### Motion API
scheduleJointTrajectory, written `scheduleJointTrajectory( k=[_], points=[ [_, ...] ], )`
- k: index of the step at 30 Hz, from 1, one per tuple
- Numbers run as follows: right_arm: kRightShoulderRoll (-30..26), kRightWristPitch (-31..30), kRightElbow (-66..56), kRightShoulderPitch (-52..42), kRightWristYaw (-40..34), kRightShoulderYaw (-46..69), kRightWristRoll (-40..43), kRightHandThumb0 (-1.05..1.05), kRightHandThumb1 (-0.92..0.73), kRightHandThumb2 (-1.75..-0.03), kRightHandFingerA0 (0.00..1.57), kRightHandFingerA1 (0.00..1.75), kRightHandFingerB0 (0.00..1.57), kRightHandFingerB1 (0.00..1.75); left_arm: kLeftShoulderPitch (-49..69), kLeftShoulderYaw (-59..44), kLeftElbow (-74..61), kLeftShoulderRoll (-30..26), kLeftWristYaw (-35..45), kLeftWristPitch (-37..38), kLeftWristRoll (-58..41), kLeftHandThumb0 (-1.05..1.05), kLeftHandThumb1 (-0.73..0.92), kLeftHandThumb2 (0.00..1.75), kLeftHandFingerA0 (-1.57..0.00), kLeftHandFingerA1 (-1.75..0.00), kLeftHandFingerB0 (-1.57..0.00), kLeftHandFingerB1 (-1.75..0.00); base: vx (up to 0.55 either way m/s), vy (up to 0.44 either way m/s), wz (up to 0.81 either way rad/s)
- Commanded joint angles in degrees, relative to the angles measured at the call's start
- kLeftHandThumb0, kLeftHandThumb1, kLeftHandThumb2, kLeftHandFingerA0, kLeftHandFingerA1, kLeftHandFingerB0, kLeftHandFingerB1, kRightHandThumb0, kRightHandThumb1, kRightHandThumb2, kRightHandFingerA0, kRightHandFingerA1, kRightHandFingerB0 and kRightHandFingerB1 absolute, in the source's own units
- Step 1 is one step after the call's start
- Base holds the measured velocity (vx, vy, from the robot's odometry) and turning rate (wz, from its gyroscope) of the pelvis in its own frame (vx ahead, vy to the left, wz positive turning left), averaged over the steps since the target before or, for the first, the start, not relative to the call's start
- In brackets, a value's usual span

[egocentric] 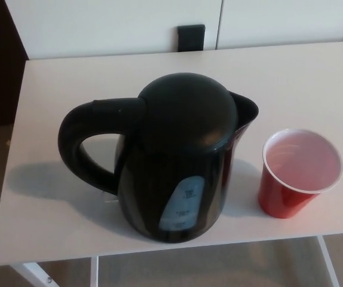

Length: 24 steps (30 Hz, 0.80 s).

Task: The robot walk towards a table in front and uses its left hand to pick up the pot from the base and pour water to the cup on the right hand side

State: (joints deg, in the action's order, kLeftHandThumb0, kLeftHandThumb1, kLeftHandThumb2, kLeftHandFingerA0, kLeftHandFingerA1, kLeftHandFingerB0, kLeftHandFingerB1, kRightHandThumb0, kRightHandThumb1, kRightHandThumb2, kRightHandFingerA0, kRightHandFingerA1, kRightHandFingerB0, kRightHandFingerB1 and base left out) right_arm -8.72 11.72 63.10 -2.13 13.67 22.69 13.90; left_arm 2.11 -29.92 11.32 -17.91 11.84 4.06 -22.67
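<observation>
Neither left nor right hand in view, so no telling whether released, clenched or grasping; nothing of the robot near the pot. One black electric kettle (177, 161) standing upright at the near middle of the white table (58, 78), close to the near edge. Handle (85, 143) looping out to the left, spout (247, 109) pointing right, domed lid (186, 110) closed on top. Pale water-level window (182, 206) low on the near side of the body, markings too small to read. Base hidden beneath the body, not to be made out. One red plastic cup (297, 173) to the right of the kettle, upright, mouth open, pale inside; apart from the kettle, with a strip of bare tabletop between, and likewise near the front edge. Soft shadow on the tabletop to the left, under the handle. White table legs (34, 274) showing below the near edge, over a beige floor. Far side: a white wall or cabinet front with a vertical seam, and one small dark rectangular plate (191, 37) just past the far table edge. Dark area at far left beyond the table.
</observation>
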Motion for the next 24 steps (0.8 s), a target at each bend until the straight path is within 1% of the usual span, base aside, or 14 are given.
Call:
scheduleJointTrajectory(
  k=[1, 4, 5, 6, 7, 10, 11, 14, 15, 16, 17, 21, 22, 24],
  points=[
    [-1.6, -1.2, 1.2, 1.3, 1.6, 0.4, 0.9, -0.13, -0.44, -0.90, 0.38, 0.65, 0.23, 0.57, -5.0, 17.7, -27.2, -2.3, 2.1, -5.3, 9.4, -0.56, 0.35, 0.79, -0.08, -0.45, -0.01, -0.30, 0.00, 0.000, 0.00],
    [-1.5, -0.6, 0.6, 1.0, 0.9, -0.3, 0.1, -0.12, -0.45, -0.91, 0.36, 0.62, 0.20, 0.55, -6.4, 19.9, -26.1, -1.9, 1.5, -7.4, 9.5, -0.61, 0.39, 0.75, -0.05, -0.40, -0.01, -0.24, 0.00, 0.000, 0.00],
    [-1.5, -0.3, 0.8, 1.1, 0.9, -0.3, 0.0, -0.12, -0.45, -0.91, 0.36, 0.62, 0.21, 0.55, -6.8, 20.6, -25.8, -1.9, 1.3, -8.1, 9.4, -0.58, 0.44, 0.55, -0.12, -0.30, -0.10, -0.22, 0.00, 0.000, 0.00],
    [-1.5, -0.3, 0.9, 1.1, 0.9, -0.3, 0.0, -0.12, -0.45, -0.91, 0.36, 0.62, 0.21, 0.55, -6.8, 20.8, -25.8, -2.0, 1.1, -8.3, 9.4, -0.58, 0.44, 0.55, -0.12, -0.30, -0.10, -0.22, 0.00, 0.000, 0.00],
    [-1.4, -0.8, 1.0, 1.3, 0.8, 0.2, 0.5, -0.11, -0.45, -0.90, 0.36, 0.62, 0.23, 0.55, -7.6, 21.6, -24.7, -1.9, 0.6, -8.8, 9.7, -0.63, 0.38, 0.70, -0.08, -0.39, -0.12, -0.19, 0.00, 0.000, 0.00],
    [-1.2, -2.2, 0.9, 1.7, 0.6, 1.2, 1.6, -0.12, -0.45, -0.91, 0.39, 0.64, 0.23, 0.55, -9.6, 23.7, -21.0, -1.5, -0.5, -9.1, 11.2, -0.56, 0.35, 0.71, -0.04, -0.38, -0.08, -0.22, 0.00, 0.000, 0.00],
    [-1.3, -2.3, 0.7, 1.6, 0.8, 1.2, 1.5, -0.12, -0.45, -0.91, 0.37, 0.63, 0.22, 0.55, -9.8, 24.1, -20.1, -1.4, -0.8, -9.1, 11.6, -0.50, 0.46, 0.56, -0.09, -0.30, -0.08, -0.22, 0.00, 0.000, 0.00],
    [-1.2, -2.4, 0.6, 1.6, 0.9, 1.2, 1.5, -0.12, -0.45, -0.91, 0.37, 0.63, 0.22, 0.55, -9.9, 24.2, -19.9, -1.4, -1.0, -9.2, 11.8, -0.50, 0.46, 0.56, -0.09, -0.30, -0.08, -0.22, 0.00, 0.000, 0.00],
    [-1.6, -3.2, 0.3, 2.3, 1.2, 1.3, 1.7, -0.13, -0.45, -0.91, 0.35, 0.63, 0.24, 0.57, -10.7, 23.9, -17.5, -0.9, -1.1, -9.1, 11.3, -0.50, 0.35, 0.69, -0.06, -0.39, -0.04, -0.24, 0.00, 0.000, 0.00],
    [-1.5, -3.1, 0.0, 2.3, 1.4, 1.5, 1.9, -0.12, -0.45, -0.91, 0.36, 0.64, 0.25, 0.58, -10.9, 23.9, -16.7, -0.8, -1.1, -9.1, 11.4, -0.50, 0.32, 0.71, -0.02, -0.39, -0.05, -0.26, 0.00, 0.000, 0.00],
    [-1.5, -3.0, -0.4, 2.1, 1.5, 1.3, 1.7, -0.21, -0.60, -0.66, 0.41, 0.62, 0.32, 0.52, -10.8, 23.9, -15.8, -0.6, -1.0, -8.9, 11.3, -0.50, 0.43, 0.63, -0.08, -0.31, -0.08, -0.20, 0.00, 0.000, 0.00],
    [-1.4, -3.1, -0.8, 1.8, 1.6, 1.2, 1.7, -0.21, -0.60, -0.66, 0.41, 0.62, 0.32, 0.52, -10.8, 23.8, -15.2, -0.4, -0.7, -8.7, 11.4, -0.50, 0.43, 0.63, -0.08, -0.31, -0.08, -0.20, 0.00, 0.000, 0.00],
    [-1.4, -3.4, -0.9, 1.8, 1.5, 1.2, 1.7, -0.14, -0.43, -0.90, 0.37, 0.64, 0.26, 0.58, -10.0, 23.7, -14.8, -0.5, -0.4, -8.1, 11.5, -0.45, 0.32, 0.72, -0.02, -0.39, -0.01, -0.28, 0.00, 0.000, 0.00],
    [-1.3, -3.4, -0.9, 1.7, 1.4, 1.1, 1.5, -0.15, -0.43, -0.90, 0.38, 0.64, 0.27, 0.58, -9.3, 23.6, -14.4, -0.5, 0.1, -7.7, 11.3, -0.44, 0.31, 0.71, -0.01, -0.41, -0.01, -0.29, 0.00, 0.000, 0.00]
  ],
)
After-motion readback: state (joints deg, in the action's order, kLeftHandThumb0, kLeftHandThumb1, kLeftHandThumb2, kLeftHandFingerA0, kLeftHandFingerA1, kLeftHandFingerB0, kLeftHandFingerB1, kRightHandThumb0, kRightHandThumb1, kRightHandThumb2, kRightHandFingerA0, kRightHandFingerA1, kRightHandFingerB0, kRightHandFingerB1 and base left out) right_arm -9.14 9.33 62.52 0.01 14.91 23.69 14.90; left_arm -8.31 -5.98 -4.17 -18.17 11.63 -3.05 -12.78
